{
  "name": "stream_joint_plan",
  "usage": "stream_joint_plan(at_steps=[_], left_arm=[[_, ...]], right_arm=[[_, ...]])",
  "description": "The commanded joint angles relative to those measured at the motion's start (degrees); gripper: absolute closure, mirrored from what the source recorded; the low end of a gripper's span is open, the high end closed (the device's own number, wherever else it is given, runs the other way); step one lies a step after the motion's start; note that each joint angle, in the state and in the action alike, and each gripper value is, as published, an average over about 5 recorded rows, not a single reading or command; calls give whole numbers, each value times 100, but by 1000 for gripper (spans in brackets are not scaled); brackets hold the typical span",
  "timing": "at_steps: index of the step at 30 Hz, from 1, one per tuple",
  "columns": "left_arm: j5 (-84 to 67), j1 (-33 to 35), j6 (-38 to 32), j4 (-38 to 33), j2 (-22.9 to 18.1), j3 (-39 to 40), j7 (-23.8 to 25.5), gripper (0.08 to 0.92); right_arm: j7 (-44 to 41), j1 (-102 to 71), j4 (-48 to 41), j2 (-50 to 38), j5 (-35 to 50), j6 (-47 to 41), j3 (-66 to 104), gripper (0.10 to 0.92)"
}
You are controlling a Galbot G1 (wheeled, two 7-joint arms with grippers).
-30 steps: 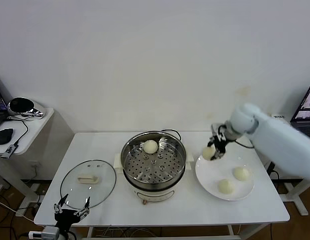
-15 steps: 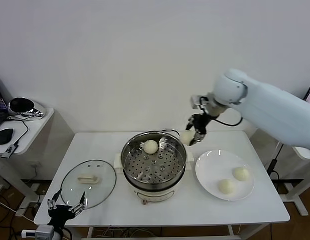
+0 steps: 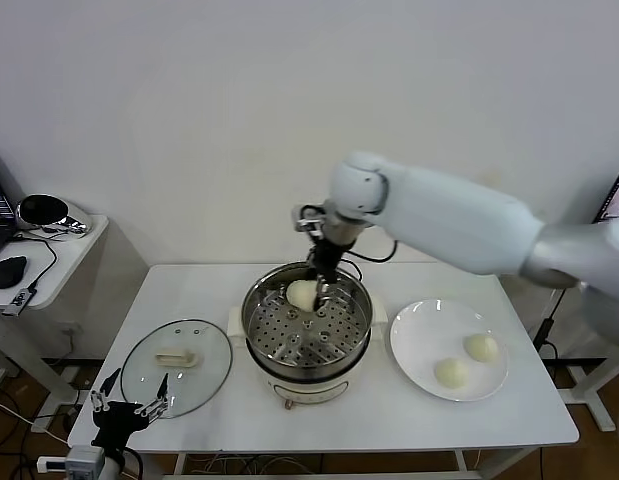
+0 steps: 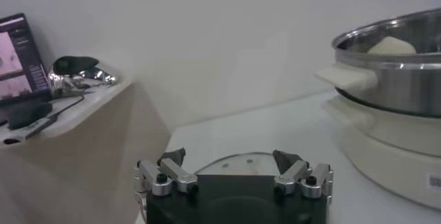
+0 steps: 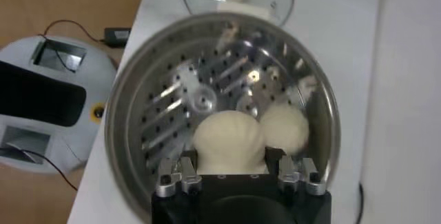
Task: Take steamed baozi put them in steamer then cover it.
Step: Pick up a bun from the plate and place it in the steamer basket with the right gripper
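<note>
The steamer [image 3: 311, 368] stands at the table's middle, uncovered. My right gripper [image 3: 320, 284] is over its far side, shut on a baozi [image 5: 229, 144] held just above the perforated tray [image 5: 180, 101]. A second baozi [image 5: 285, 127] lies on the tray right beside the held one; it also shows in the head view [image 3: 301, 294]. Two more baozi [image 3: 481, 347] [image 3: 450, 373] lie on the white plate [image 3: 426, 328] to the right. The glass cover [image 3: 176, 366] lies flat on the table to the left. My left gripper [image 3: 129, 409] is open and empty, well above the front left corner.
A side table [image 3: 59, 262] with a mouse and a shiny object stands at far left. In the left wrist view the left gripper [image 4: 229, 165] faces the cover's rim [image 4: 227, 157], with the steamer [image 4: 393, 74] beyond. A cable runs behind the steamer.
My right gripper has carried a baozi from above the plate leftward over the steamer. The left gripper has shifted slightly.
</note>
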Motion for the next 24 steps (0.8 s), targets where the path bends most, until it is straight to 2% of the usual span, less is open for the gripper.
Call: stream_joint_plan(at_steps=[1, 11, 19, 24], left_arm=[[-54, -15, -2, -36, -9, -11, 6, 177], [-92, -81, -5, 54, 0, 59, 12, 177], [-80, -101, -4, 88, -18, 106, 13, 177], [-20, -101, -5, 69, -60, 133, 15, 177]], right_arm=[[45, -186, -984, 1215, 80, -132, -217, 431], [289, -656, -1619, 1656, -218, -162, -121, 431], [321, -804, -1720, 1650, -381, -150, -115, 430], [374, -872, -1774, 1650, -441, -149, 15, 361]])
